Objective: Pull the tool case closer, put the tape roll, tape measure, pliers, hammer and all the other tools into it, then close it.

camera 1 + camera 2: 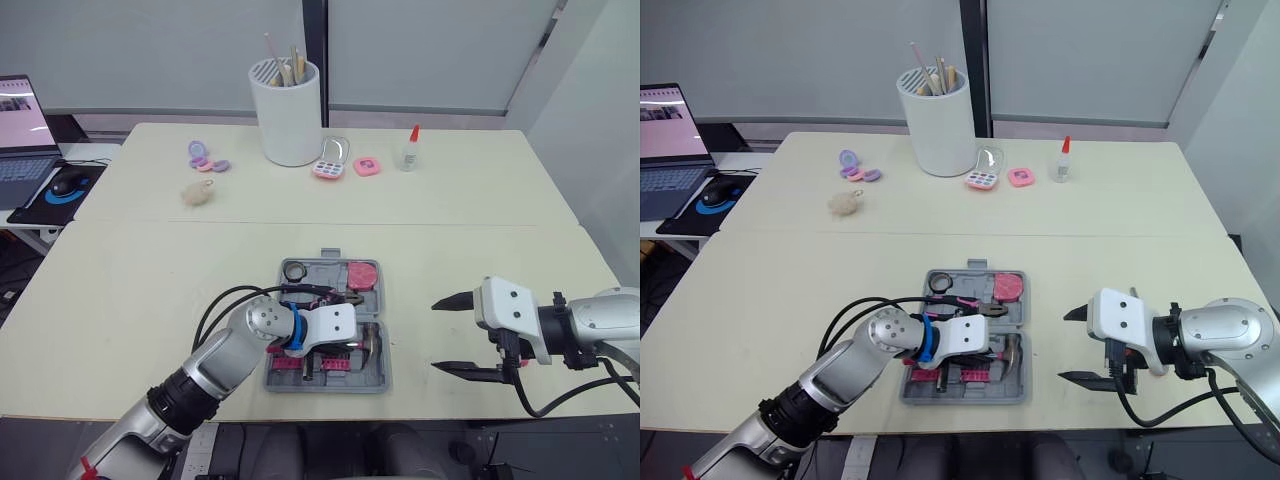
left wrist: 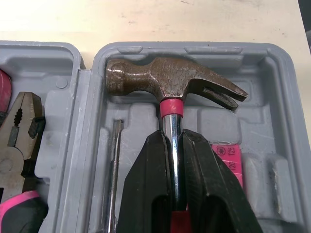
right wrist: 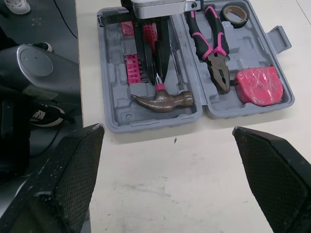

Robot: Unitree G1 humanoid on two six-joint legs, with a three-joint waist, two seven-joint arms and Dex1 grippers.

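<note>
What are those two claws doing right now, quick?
Left claw: closed on the hammer shaft, in the tool case.
Right claw: open, holding nothing, beside the case.

One open tool case [image 3: 146, 127] lies on the tabletop [image 1: 140, 290], and in it are one hammer [image 3: 163, 101], one pair of pliers [image 3: 214, 48], one tape roll [image 3: 234, 13], one pink tape measure [image 3: 260, 85], one screwdriver [image 2: 114, 170] and at least two pink bit racks [image 3: 132, 68]. Farther back stand one white cup [image 1: 288, 120] holding about four sticks [image 1: 287, 70], one glue bottle [image 1: 409, 150], one open paint palette [image 1: 330, 165], one pink square compact [image 1: 367, 166], one fluffy ball [image 1: 198, 193] and a cluster of purple pieces [image 1: 205, 157] whose number cannot be told. On the side desk sit one laptop [image 1: 25, 140] and one mouse [image 1: 66, 186].
</note>
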